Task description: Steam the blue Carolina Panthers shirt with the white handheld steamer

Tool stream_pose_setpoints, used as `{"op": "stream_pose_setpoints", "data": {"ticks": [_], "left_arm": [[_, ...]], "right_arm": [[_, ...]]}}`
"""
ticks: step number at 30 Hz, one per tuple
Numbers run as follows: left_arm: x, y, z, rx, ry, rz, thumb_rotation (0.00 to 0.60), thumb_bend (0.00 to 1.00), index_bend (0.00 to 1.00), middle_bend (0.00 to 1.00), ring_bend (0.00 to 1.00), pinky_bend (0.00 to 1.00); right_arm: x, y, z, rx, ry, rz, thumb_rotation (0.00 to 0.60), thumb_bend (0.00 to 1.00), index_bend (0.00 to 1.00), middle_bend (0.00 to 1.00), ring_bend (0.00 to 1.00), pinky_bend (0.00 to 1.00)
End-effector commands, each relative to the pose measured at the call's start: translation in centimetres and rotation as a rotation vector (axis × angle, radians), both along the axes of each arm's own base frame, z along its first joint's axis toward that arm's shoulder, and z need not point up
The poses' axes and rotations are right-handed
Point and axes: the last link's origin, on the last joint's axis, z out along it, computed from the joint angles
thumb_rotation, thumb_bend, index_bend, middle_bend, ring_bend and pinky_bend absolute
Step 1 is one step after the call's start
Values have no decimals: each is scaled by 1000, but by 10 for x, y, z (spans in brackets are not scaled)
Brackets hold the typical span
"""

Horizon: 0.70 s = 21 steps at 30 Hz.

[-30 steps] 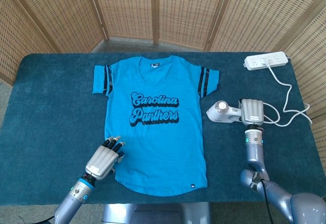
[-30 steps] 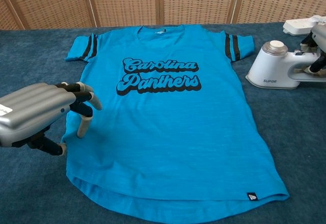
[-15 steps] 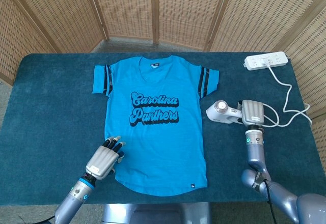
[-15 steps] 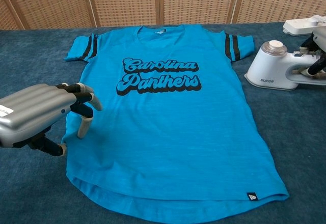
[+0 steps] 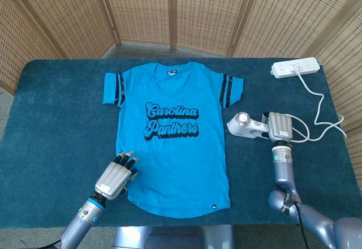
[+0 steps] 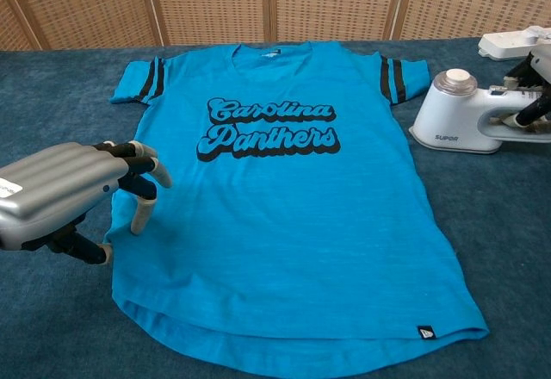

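Observation:
The blue Carolina Panthers shirt [image 5: 172,138] [image 6: 284,198] lies flat on the table, collar at the far side. My left hand [image 5: 117,176] [image 6: 73,191] hovers at the shirt's lower left edge with its fingers curled and a fingertip touching the cloth. The white handheld steamer [image 5: 246,125] [image 6: 461,119] stands just right of the shirt, below the right sleeve. My right hand [image 5: 279,127] [image 6: 534,95] grips the steamer's handle; in the chest view only its fingers show at the right edge.
A white power strip [image 5: 295,67] [image 6: 508,45] lies at the far right of the dark blue table [image 5: 56,124], its cable [image 5: 319,104] looping down to the steamer. Wicker screens [image 5: 181,11] stand behind the table.
The steamer, held by my right hand, has slid slightly left toward the shirt. The left hand has stayed still.

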Motion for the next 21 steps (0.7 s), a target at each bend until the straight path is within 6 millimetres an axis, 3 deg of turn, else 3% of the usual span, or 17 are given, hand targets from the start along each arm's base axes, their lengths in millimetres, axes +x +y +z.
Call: {"op": "stream_pose_setpoints", "data": {"ticks": [1,21], "left_arm": [[0,0,0,0,-1,0,495,379,609,248,113,150],[0,-1,0,1,1,-2,493,380,609,248,114,150]], "right_arm": [[1,3,2,-2,-51,-5,600,363,701,700,703,659],[28,17,28,-20,-379,-26,600,359,702,697,706,654]]}}
